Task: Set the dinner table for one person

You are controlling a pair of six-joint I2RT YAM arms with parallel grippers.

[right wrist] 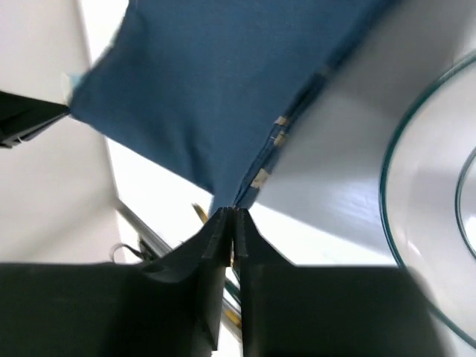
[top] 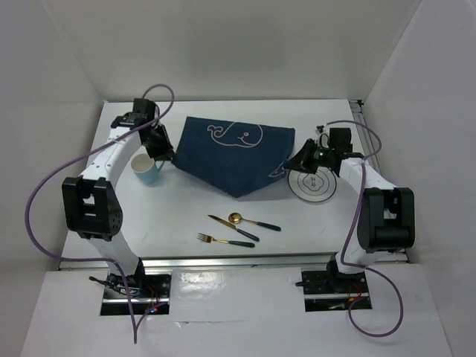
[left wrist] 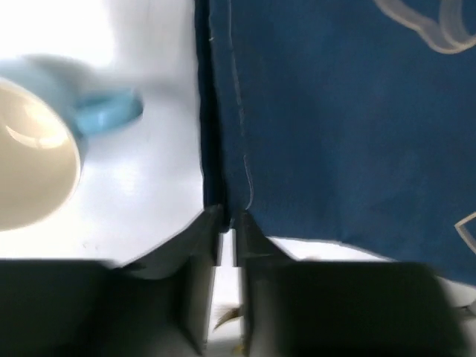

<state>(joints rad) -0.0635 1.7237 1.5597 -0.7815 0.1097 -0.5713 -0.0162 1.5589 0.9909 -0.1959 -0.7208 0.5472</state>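
A navy blue placemat [top: 234,152] with white whale drawings is held up over the white dinner table [top: 186,216]. My left gripper [top: 169,158] is shut on the placemat's left edge [left wrist: 223,178]. My right gripper [top: 291,165] is shut on its right corner [right wrist: 238,197]. A light blue mug [top: 147,169] stands left of the placemat, also in the left wrist view [left wrist: 37,149]. A white plate [top: 311,186] with a green rim lies at the right, under my right arm. A gold-and-green knife [top: 232,227], spoon [top: 253,222] and fork [top: 225,240] lie in front.
White walls enclose the table on three sides. A silver rail [top: 238,259] runs along the near edge, above the arm bases. Purple cables loop from both arms.
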